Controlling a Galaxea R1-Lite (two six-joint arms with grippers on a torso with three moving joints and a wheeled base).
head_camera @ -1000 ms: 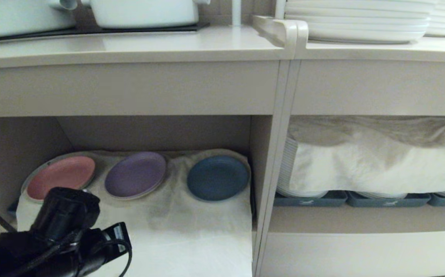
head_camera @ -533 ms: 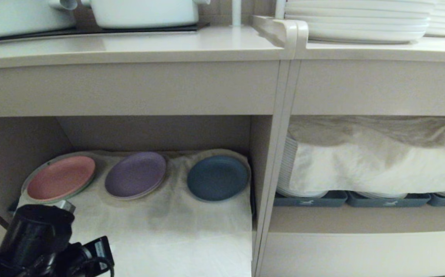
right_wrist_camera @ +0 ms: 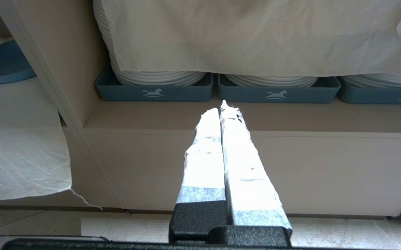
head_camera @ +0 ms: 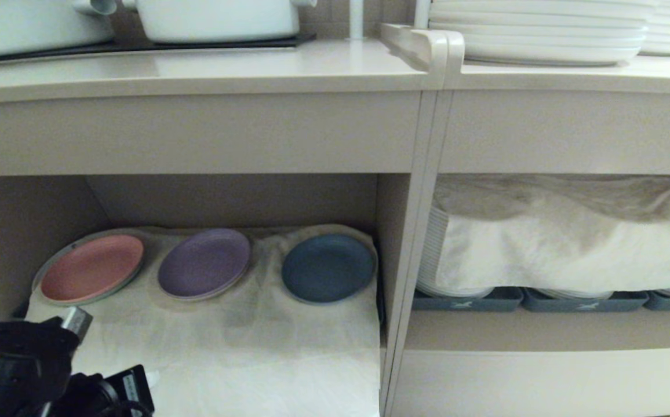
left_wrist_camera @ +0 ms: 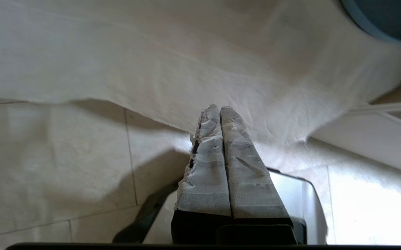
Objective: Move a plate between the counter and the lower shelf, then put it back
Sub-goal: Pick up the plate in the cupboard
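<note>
The plate, small, round and blue, lies at the right end of the lower shelf on a wrinkled white cloth. Its rim also shows in the left wrist view and the right wrist view. My left gripper is low at the shelf's front left corner, well to the left of the plate. It is shut and empty, over the cloth's hanging edge. My right gripper is shut and empty in front of the neighbouring compartment. Nothing small lies on the counter above.
A pink plate and a purple plate lie left of the blue one. White pots stand on the counter. White dinner plates are stacked up right. Blue-grey trays hold cloth-covered plates beyond the divider.
My left arm has drawn back down and to the left, away from the pink plate and out towards the bottom corner of the head view. The plates have not moved.
</note>
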